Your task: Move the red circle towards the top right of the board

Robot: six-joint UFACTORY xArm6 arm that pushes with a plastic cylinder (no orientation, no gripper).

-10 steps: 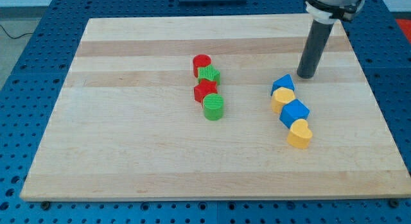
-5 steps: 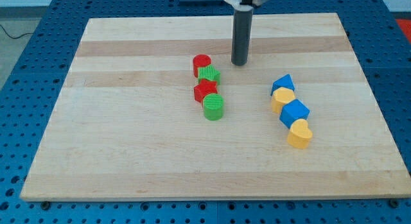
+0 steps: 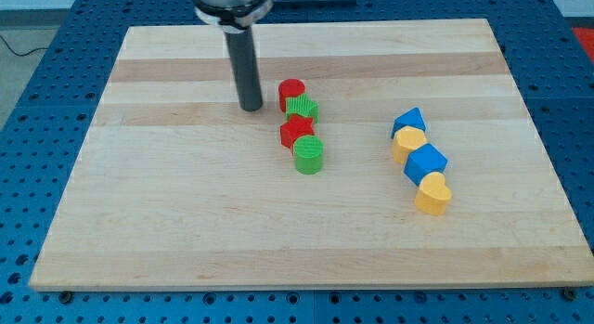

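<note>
red circle (image 3: 291, 92) sits a little above centre of the surface (image 3: 167, 222), at the top of a short column: green block (image 3: 302, 108) touching it at its lower right, then red star (image 3: 296, 131), then green cylinder (image 3: 308, 154). Shape of the upper green one is hard to call.

my tip (image 3: 251, 108) is just beside the red circle on the view's left, slightly lower, small gap visible, not touching. No fingers on this rig, only the rod, so nothing to report as wide or narrow.

Step in hand, as I read it: lining up behind the target, push not yet begun. Target is far from the top right corner.

Next move: push toward the view's right and up. Tip probably wants to sit lower-left of the circle so the push line aims at the corner. Risk: green block is in contact and may get dragged along.

Off to the view's right, well apart: blue triangular block (image 3: 407, 121), yellow block (image 3: 408, 142), blue cube (image 3: 425, 162), yellow heart (image 3: 432, 193). Not in the push path, I'd say.
</note>
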